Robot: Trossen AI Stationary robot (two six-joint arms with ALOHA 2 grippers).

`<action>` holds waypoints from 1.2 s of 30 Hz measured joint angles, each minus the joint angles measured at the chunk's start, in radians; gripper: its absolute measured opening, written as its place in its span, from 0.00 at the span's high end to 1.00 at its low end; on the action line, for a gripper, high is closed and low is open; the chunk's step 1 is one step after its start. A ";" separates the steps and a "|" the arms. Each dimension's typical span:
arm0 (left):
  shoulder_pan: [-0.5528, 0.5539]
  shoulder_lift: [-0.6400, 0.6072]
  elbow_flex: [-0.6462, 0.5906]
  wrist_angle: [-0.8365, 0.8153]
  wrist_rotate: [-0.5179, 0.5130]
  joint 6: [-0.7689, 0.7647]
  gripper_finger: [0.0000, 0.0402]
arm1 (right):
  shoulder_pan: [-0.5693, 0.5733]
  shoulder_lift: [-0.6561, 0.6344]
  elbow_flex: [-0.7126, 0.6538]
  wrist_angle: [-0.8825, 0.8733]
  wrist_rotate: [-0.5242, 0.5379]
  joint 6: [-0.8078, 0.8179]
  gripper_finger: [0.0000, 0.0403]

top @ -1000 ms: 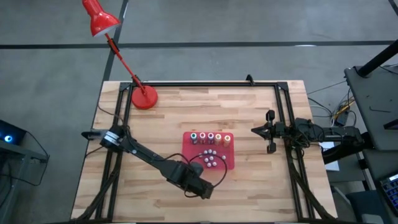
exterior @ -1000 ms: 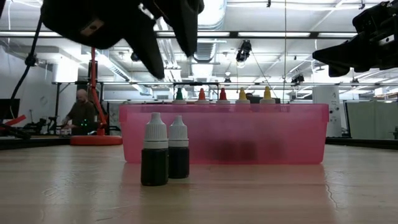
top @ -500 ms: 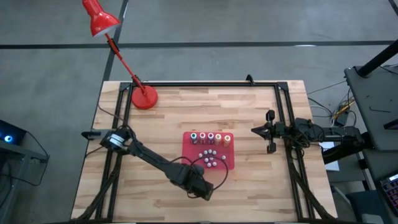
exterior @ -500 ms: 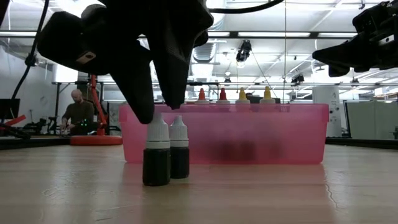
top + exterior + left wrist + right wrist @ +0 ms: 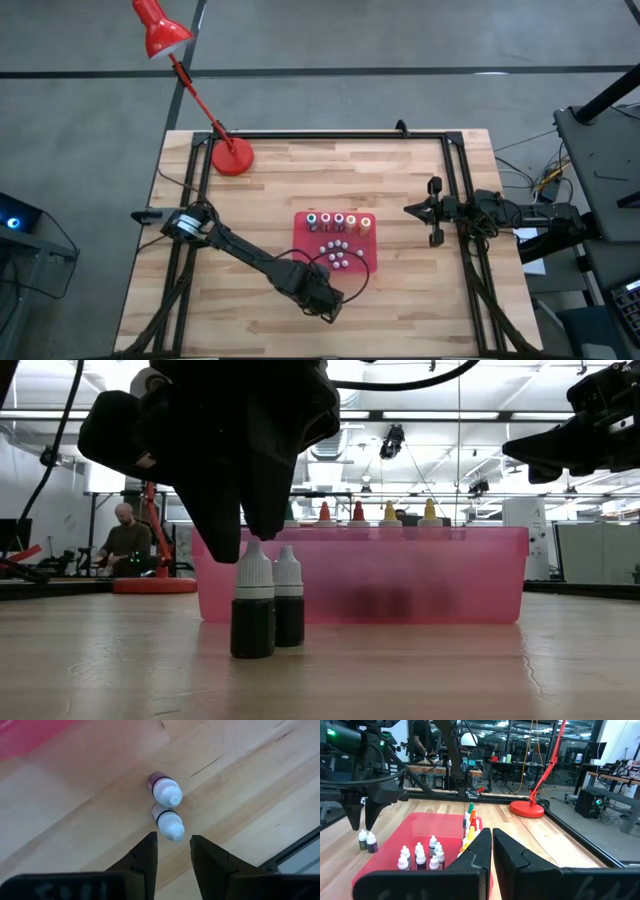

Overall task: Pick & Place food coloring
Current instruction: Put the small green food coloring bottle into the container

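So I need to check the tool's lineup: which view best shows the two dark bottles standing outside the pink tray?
The left wrist view: the two dark bottles sit just ahead of the left tool, unobstructed. The low view shows them side-on under it, caps partly covered. The right wrist view shows them small beside the pink tray. The high view hides them.

A robotics lab: ceiling strip lights [image 5: 420, 415], equipment-laden workbenches [image 5: 520, 767], and a person [image 5: 128, 540] seated behind.

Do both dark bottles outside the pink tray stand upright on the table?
Yes: in the low view the two dark bottles stand upright side by side on the wood, in front of the pink tray.
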 joint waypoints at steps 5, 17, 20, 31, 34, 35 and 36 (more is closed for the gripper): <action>0.000 0.000 0.000 -0.002 -0.002 0.037 0.78 | 0.000 0.000 0.000 0.000 0.000 0.000 0.98; 0.000 0.000 0.000 -0.003 0.021 0.062 0.78 | 0.000 0.000 0.000 0.000 0.000 0.000 0.98; 0.000 0.000 0.000 -0.017 0.022 0.062 0.77 | 0.000 0.000 0.000 0.000 0.000 0.000 0.98; 0.000 0.000 0.000 -0.031 0.043 0.033 0.61 | 0.000 0.000 0.000 0.000 0.000 0.000 0.98; 0.000 0.000 0.000 -0.017 0.067 0.027 0.59 | 0.000 0.000 0.000 0.000 0.000 0.000 0.98; 0.000 0.000 0.000 -0.014 0.074 0.026 0.59 | 0.000 0.000 0.000 0.000 0.000 0.000 0.98; 0.000 0.000 0.000 -0.010 0.076 0.024 0.59 | 0.000 0.000 0.000 0.000 0.000 0.000 0.98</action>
